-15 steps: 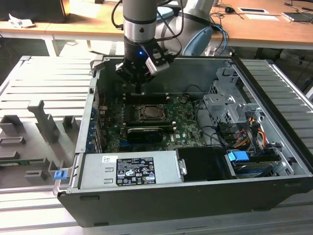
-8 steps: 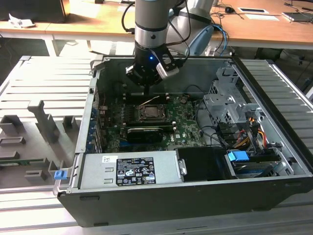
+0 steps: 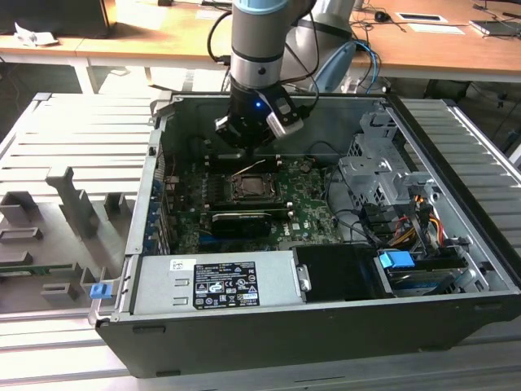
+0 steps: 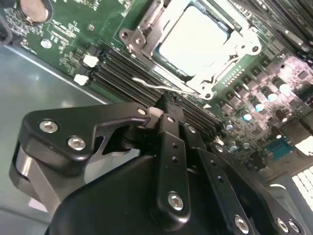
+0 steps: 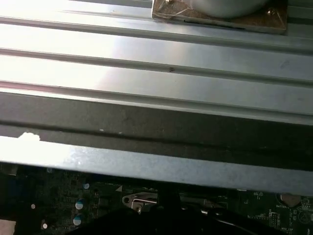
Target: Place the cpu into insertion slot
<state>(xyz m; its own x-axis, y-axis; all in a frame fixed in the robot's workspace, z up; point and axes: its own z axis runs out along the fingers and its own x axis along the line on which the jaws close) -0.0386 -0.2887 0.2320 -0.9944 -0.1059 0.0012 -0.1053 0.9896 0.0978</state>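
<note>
While the arm hangs inside the open computer case, its gripper hovers over the motherboard, near the case's rear wall and just beyond the insertion slot. In the second wrist view the gripper's black fingers are drawn together with nothing visible between them, so the claw looks narrow and empty, though the very tips are partly hidden by the linkage. The cpu, a pale silver square, sits inside the socket's metal frame, lying flat with its edges in line with the frame. The thin wire lever sticks out along the frame's side next to the black memory slots. The long black card lies nearer the case's front edge, beside the power supply. By my reading, the chip is already seated, so the placing looks done; whether the frame is latched over it I cannot tell.
</note>
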